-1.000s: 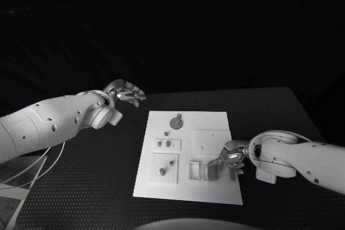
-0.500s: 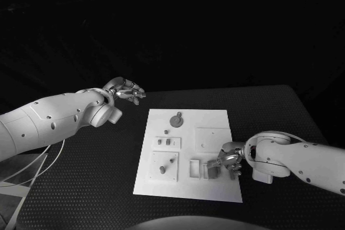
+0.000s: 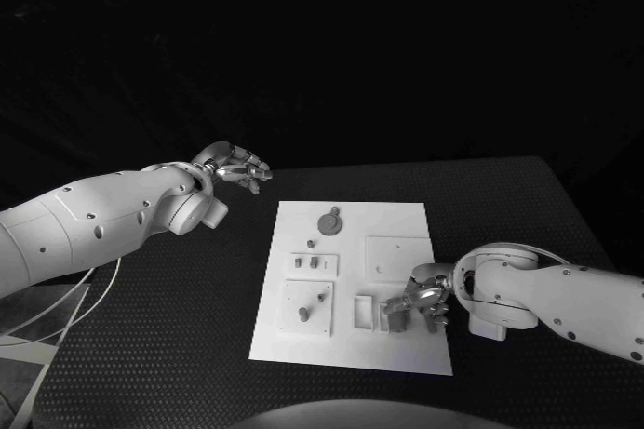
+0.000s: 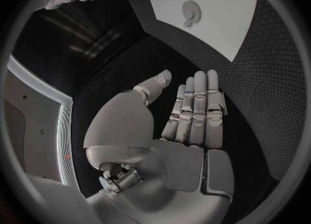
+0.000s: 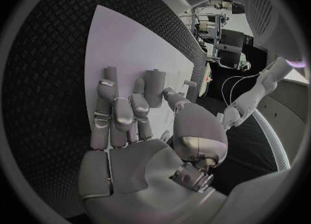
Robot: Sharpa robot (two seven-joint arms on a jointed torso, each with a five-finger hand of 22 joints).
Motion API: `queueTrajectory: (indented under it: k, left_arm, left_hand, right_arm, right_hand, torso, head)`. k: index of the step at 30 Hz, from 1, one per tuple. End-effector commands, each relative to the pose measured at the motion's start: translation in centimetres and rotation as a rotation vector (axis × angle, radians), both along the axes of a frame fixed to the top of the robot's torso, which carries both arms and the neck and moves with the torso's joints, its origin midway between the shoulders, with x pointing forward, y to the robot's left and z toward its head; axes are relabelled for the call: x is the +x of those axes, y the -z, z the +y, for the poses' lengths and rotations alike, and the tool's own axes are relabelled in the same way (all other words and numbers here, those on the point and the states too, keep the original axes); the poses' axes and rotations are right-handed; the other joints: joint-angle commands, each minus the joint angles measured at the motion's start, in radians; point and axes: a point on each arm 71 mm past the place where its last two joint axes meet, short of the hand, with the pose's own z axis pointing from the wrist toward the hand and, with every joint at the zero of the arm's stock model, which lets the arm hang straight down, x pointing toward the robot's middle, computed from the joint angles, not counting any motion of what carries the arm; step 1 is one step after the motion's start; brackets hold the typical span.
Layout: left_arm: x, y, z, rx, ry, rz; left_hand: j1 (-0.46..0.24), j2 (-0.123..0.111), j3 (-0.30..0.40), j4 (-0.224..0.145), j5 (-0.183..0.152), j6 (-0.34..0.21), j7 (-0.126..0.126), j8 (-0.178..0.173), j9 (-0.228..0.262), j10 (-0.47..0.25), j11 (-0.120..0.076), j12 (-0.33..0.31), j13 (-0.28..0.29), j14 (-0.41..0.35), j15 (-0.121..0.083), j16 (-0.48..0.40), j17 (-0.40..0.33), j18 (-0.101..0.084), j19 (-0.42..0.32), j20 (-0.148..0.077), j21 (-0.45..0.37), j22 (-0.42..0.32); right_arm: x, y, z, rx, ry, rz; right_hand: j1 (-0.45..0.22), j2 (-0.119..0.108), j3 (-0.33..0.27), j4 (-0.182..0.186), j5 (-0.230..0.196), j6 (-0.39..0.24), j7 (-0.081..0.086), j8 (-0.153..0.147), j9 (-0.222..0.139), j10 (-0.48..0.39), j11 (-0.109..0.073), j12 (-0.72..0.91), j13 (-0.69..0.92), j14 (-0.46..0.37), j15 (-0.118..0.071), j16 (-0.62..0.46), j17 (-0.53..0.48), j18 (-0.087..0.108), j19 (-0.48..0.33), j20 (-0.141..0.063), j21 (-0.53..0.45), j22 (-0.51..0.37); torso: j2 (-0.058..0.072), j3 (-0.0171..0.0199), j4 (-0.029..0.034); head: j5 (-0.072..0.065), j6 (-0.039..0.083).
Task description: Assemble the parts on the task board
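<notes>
Currently positioned: flat white rectangular task board (image 3: 352, 285) at centre of black textured table (image 3: 161, 345). Right silver hand (image 3: 419, 300) at board's near right edge, fingers around but not yet gripping small upright grey block part (image 5: 155, 87) beside rectangular slots (image 3: 364, 314). Left silver hand (image 3: 233, 167) raised off table, well apart from board's far left corner, fingers extended and slightly apart, holding nothing. Round grey disc part (image 3: 328, 226) lying near board's far end; small grey pegs (image 3: 313, 261) seated mid-board.
</notes>
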Motion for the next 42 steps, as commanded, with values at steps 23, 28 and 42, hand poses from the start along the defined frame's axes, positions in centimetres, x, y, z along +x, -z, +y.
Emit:
queueTrajectory:
  k: [23,28,42]
  left_arm:
    - [-0.1,-0.1,0.1,-0.006,0.006,0.001]
    - [-0.1,-0.1,0.2,-0.005,0.003,0.001]
    - [-0.1,0.0,0.3,-0.004,0.002,0.005]
  left_hand:
    - [-0.007,-0.004,-0.001,0.005,0.001,-0.008,-0.001,0.007,-0.002,-0.009,-0.001,0.001,0.001,0.008,0.000,-0.004,0.003,0.017,0.002,-0.003,0.004,-0.002]
    - [-0.007,-0.004,-0.001,0.005,0.001,-0.008,-0.001,0.007,-0.002,-0.009,-0.001,0.001,0.001,0.008,0.000,-0.004,0.004,0.017,0.002,-0.003,0.004,-0.002]
    - [-0.006,-0.004,-0.001,0.005,0.001,-0.008,-0.001,0.008,-0.002,-0.009,-0.001,0.001,0.001,0.008,0.000,-0.004,0.005,0.017,0.003,-0.003,0.004,-0.002]
  right_arm:
    - [-0.7,0.6,-0.3,-0.008,0.030,-0.001]
    - [-1.1,0.4,-0.6,0.029,0.041,0.029]
    - [-0.4,-3.1,-0.7,0.077,0.051,-0.003]
  right_hand:
    - [0.083,0.131,0.011,-0.303,-0.001,0.019,0.007,-0.025,0.010,0.004,0.004,0.007,-0.012,0.002,0.002,0.001,-0.011,0.037,0.001,0.013,0.003,0.014]
    - [0.076,0.141,0.010,-0.302,-0.001,0.022,0.006,-0.025,0.012,0.005,0.004,0.008,-0.013,0.002,0.002,0.002,-0.011,0.037,0.001,0.014,0.003,0.015]
    - [0.065,0.148,0.007,-0.302,-0.001,0.025,0.006,-0.027,0.012,0.007,0.003,0.009,-0.013,0.002,0.001,0.002,-0.012,0.037,0.001,0.015,0.003,0.015]
  torso:
    - [0.000,0.0003,-0.0009]
    - [0.000,0.0004,-0.0009]
    - [0.001,-0.0005,-0.0018]
  head:
    - [0.004,-0.005]
    - [0.005,-0.005]
    - [0.009,-0.005]
